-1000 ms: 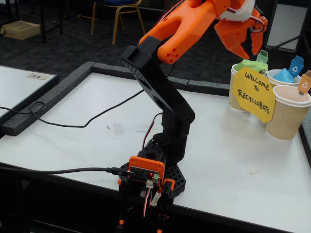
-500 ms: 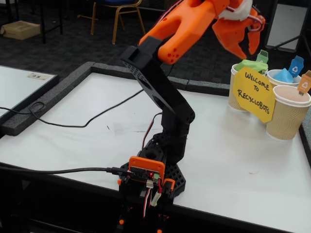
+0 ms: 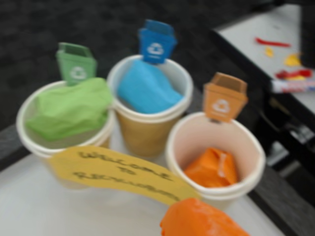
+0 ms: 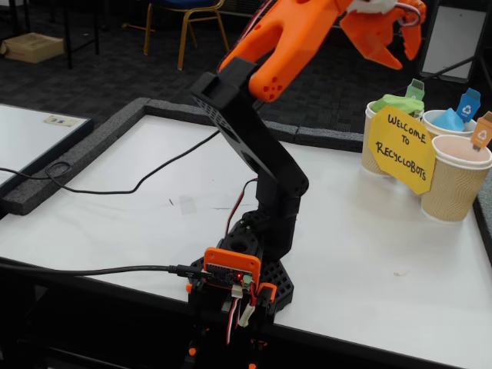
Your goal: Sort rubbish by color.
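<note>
The rubbish is three crumpled lumps, each inside a tan cup. In the wrist view, the green lump (image 3: 69, 108) fills the left cup under a green tag. The blue lump (image 3: 145, 88) lies in the middle cup under a blue tag. Deep in the right cup, under an orange tag, sits the orange lump (image 3: 211, 167). The fixed view shows the green lump (image 4: 396, 102) and blue lump (image 4: 448, 121) poking above their rims; the orange one is hidden there. My gripper (image 4: 407, 61) hangs high above and left of the cups, slightly open and holding nothing. One orange finger (image 3: 202, 221) shows at the wrist view's bottom edge.
A yellow "Welcome to Recyclobots" sign (image 4: 401, 146) leans on the cups' front. The arm's base (image 4: 242, 277) stands at the table's near edge, with black cables (image 4: 115, 192) trailing left. A raised dark foam border (image 4: 92, 146) rims the table.
The gripper has risen and drawn a little further from the cups. The cups and lumps have not moved.
</note>
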### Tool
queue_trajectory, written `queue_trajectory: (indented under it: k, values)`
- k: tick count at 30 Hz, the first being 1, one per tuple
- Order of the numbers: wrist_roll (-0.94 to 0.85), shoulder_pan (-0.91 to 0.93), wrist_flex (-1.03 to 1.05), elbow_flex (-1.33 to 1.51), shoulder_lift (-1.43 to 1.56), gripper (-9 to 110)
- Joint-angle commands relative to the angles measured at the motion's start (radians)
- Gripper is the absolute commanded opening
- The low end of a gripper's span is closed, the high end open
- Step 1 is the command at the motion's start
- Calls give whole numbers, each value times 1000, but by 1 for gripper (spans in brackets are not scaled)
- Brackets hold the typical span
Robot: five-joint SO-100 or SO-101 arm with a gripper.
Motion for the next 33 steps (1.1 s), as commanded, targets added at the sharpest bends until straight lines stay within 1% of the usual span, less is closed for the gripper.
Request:
queue_trajectory:
  k: [1,12,18,25,30,33]
  values:
    - [-11,100,11,-60,74,0]
    - [-11,440,2,40,72,0]
    - [-11,575,-12,83,64,0]
    - [-11,638,51,117,55,0]
    - [-11,632,149,123,48,0]
    - [-11,620,167,135,44,0]
